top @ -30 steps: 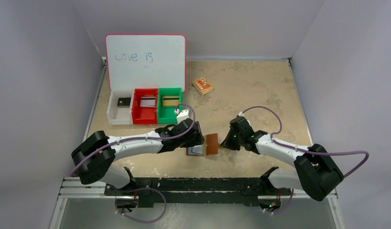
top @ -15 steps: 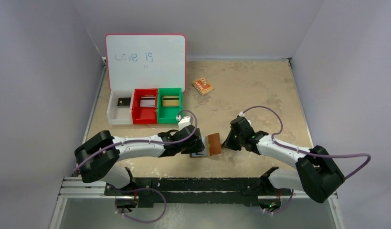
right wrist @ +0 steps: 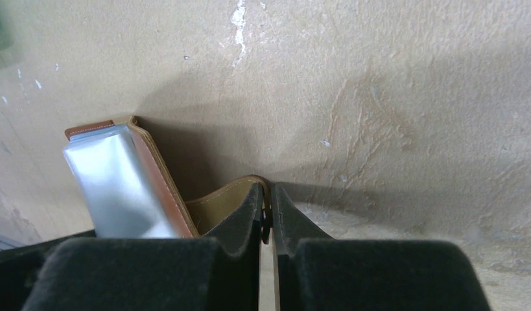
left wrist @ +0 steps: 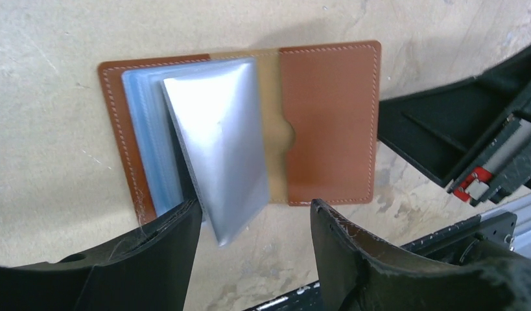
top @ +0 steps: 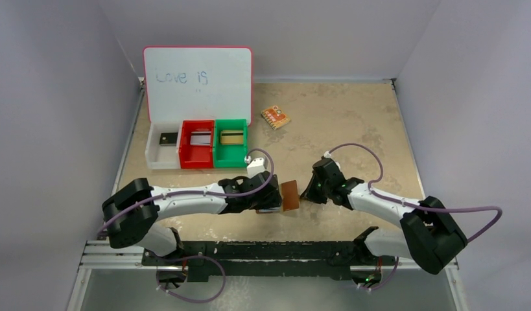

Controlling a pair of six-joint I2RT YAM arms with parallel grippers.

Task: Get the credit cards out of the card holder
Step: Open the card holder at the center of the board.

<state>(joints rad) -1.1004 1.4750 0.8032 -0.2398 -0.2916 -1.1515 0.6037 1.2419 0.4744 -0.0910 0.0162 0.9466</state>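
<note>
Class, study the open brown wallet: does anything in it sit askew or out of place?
Yes. In the card holder, one silvery-grey plastic pocket leaf stands tilted up from the other pale blue pockets, and its lower corner pokes out past the holder's near edge. Nothing looks damaged.

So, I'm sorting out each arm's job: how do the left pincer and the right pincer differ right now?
The left pincer is open, while the right pincer is shut. The left pincer straddles the raised silvery pocket leaf of the card holder; the right pincer clamps the card holder's brown edge. Both sit low at the opened card holder, on opposite sides.
</note>
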